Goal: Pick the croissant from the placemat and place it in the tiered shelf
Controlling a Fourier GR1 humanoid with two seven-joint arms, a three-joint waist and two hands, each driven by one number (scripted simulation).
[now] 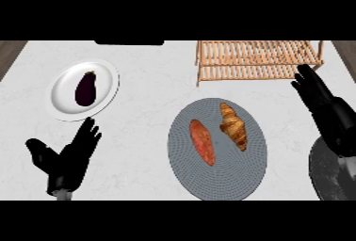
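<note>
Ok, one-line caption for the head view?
Croissant lies untouched on the placemat; right hand open near the tiered shelf.

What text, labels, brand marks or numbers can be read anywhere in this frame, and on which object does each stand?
None: no readable text, label, brand or number shows in the head view.
The croissant, the reddish oblong food, the round grey placemat, the white plate with the eggplant, the wooden tiered shelf and the counter are all unmarked.
</note>
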